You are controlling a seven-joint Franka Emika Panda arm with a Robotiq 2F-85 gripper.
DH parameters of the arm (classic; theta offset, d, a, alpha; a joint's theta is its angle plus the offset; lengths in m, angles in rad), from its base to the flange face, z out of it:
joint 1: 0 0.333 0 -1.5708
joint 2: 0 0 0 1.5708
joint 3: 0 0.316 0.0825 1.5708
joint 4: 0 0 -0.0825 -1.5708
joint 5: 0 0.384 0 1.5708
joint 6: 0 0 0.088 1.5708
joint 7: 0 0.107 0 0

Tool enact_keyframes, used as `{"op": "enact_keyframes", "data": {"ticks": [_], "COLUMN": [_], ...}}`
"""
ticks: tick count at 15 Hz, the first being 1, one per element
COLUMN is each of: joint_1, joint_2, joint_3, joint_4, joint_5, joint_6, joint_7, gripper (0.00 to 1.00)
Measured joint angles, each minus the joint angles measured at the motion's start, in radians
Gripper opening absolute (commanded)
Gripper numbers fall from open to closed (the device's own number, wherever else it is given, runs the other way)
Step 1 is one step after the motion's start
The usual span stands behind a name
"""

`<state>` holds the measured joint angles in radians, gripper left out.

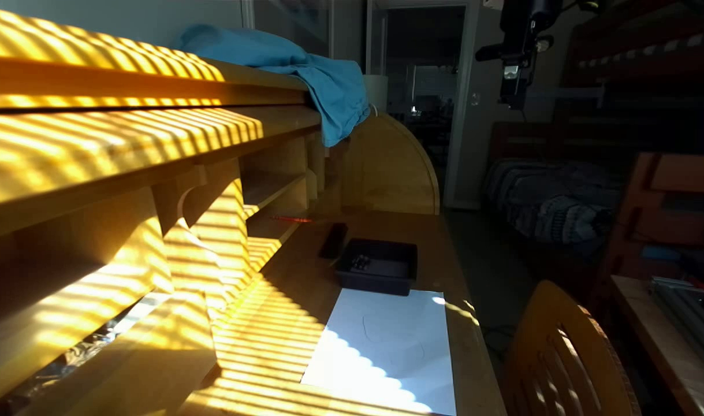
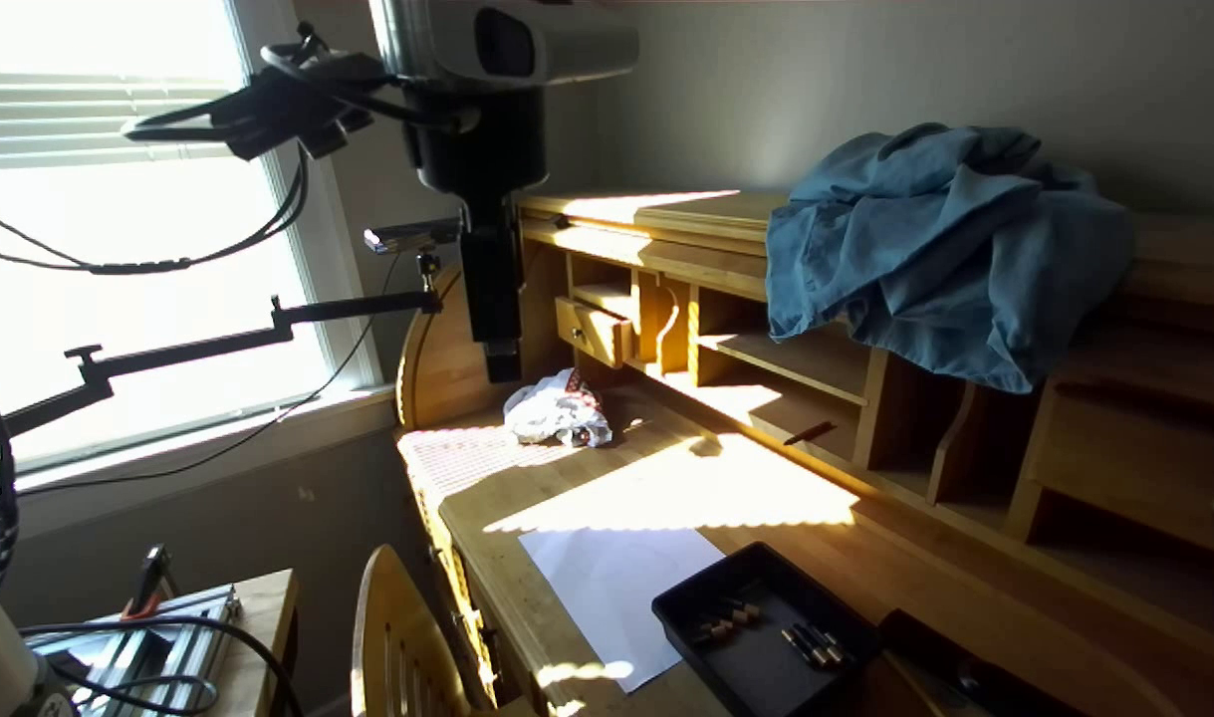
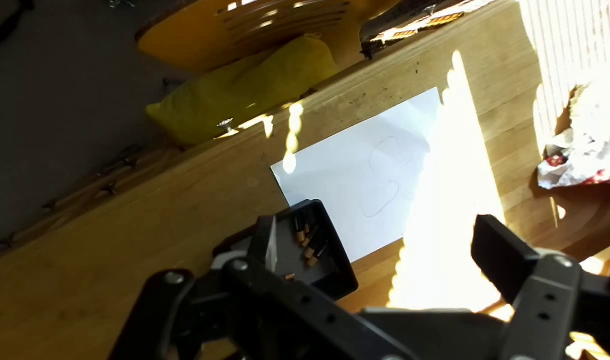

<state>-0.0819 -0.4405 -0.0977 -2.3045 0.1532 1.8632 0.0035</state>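
Note:
My gripper stands open in the wrist view, its two fingers wide apart with nothing between them. In an exterior view the gripper hangs in the air, pointing down, well above the wooden desk. A black tray sits on the desk, partly behind one finger in the wrist view. Several batteries with copper-coloured ends lie inside it, in two loose groups. Beside the tray lies a white sheet of paper bearing two thin curved pencil lines. Strong sunlight washes out part of the sheet.
A crumpled white and red bag rests at one end of the desk. Blue cloth drapes over the hutch with its cubbyholes. A dark object lies beside the tray. A wooden chair stands at the desk's front edge, with a yellow cushion.

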Motion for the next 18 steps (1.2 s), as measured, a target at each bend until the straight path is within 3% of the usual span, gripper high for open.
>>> {"op": "enact_keyframes", "data": {"ticks": [6,13,18], "joint_1": [0.0,0.023,0.087], "joint_2": [0.005,0.101,0.174], "joint_3": [0.001,-0.002,-0.023], "joint_4": [0.0,-0.067,-0.104], "joint_5": [-0.002,0.012,0.129], "joint_6": [0.025,0.4,0.577], "joint_7": [-0.008,-0.127,-0.259], "gripper": [1.0,1.0,1.0]}}
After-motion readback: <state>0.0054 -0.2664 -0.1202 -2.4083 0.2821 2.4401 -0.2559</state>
